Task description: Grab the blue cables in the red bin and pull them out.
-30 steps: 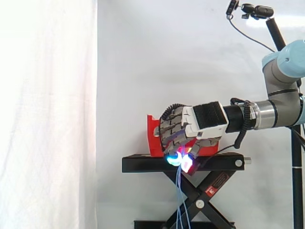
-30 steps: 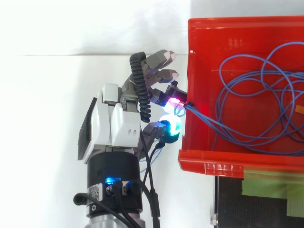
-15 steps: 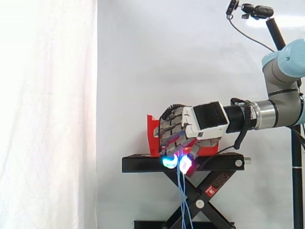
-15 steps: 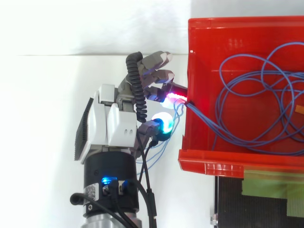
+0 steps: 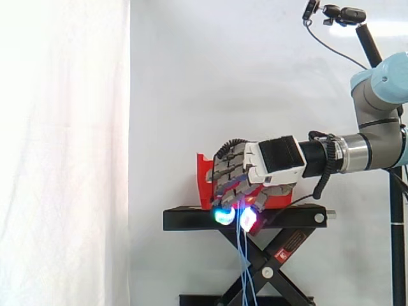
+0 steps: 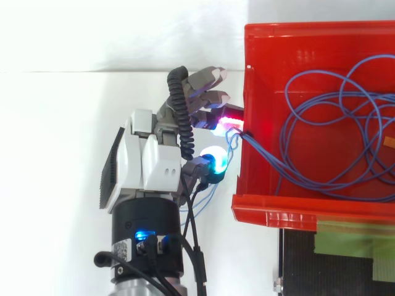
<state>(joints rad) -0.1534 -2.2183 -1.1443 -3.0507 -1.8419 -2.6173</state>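
While the robot's grey-and-white hand (image 6: pixel 151 163) curls its glowing pads (image 6: pixel 215 161) loosely round thin blue cables (image 6: pixel 256 147) draped over the red plastic bin's (image 6: pixel 271 213) wall, most coils lie inside. I'd worry strands slip free, or snag and drag the bin.

White-shelled grey hand (image 6: pixel 151 163); black wrist (image 6: pixel 145 219); silver, pale-blue arm (image 5: pixel 373 89)

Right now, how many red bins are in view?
1. The red bin sits on the black stand, beside the robot hand. Blue cables lie coiled inside it and run over its wall.
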